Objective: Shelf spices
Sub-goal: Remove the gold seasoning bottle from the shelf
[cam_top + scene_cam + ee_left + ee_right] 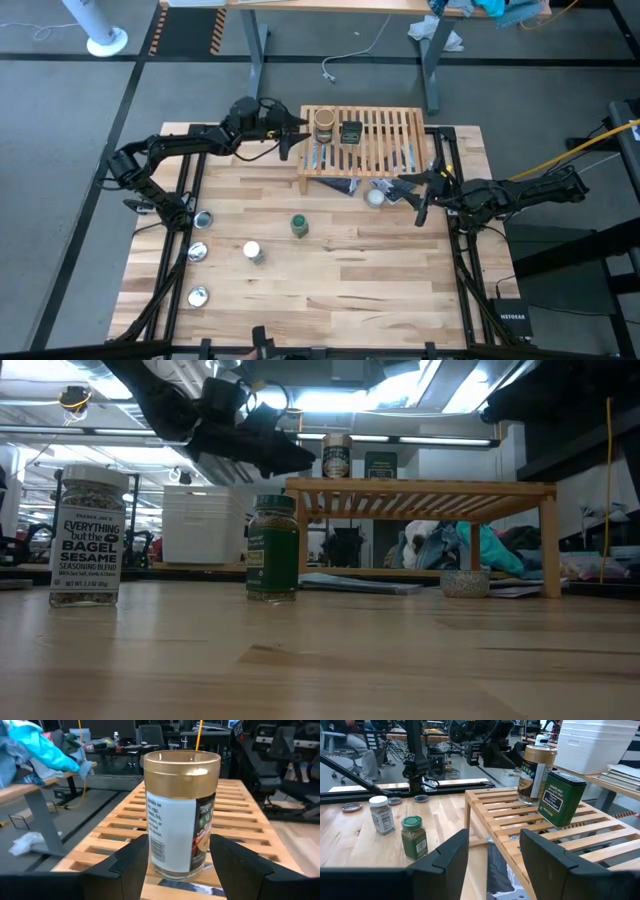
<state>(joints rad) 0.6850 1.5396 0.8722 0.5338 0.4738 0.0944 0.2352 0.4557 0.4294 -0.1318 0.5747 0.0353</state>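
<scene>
Shelf [385, 135] sits upper centre of the high view, carrying the brown jar [323, 124] and the dark tin [351, 132]. Left gripper [296, 134], fingers spread, is just short of the jar. Right gripper [413, 195], spread, hovers at the shelf's lower-right corner.

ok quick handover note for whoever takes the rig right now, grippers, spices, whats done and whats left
Left gripper: open, fingers just short of the gold-lidded tan jar standing on the wooden slat shelf.
Right gripper: open, empty, by the shelf's front right corner.
Done: tan jar and dark green square tin shelved.
Left: green-lidded jar and clear white-capped jar, both upright on the table.
</scene>
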